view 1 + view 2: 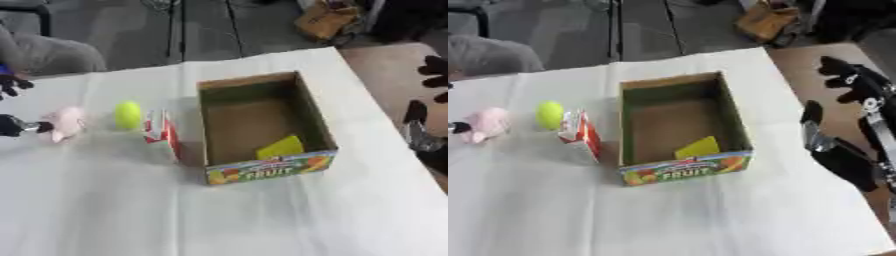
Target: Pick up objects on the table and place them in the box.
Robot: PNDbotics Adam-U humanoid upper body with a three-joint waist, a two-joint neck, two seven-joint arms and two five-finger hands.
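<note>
An open brown cardboard box with a printed fruit label on its near wall stands on the white-covered table and holds a flat yellow piece in its near right corner. Just left of the box stands a small red-and-white carton, with a yellow-green ball beside it and a soft pink toy further left. The black left hand sits at the left edge touching the pink toy, its grip indiscernible, while the black right hand hangs off the table's right side, well apart from the objects, fingers relaxed and holding nothing.
</note>
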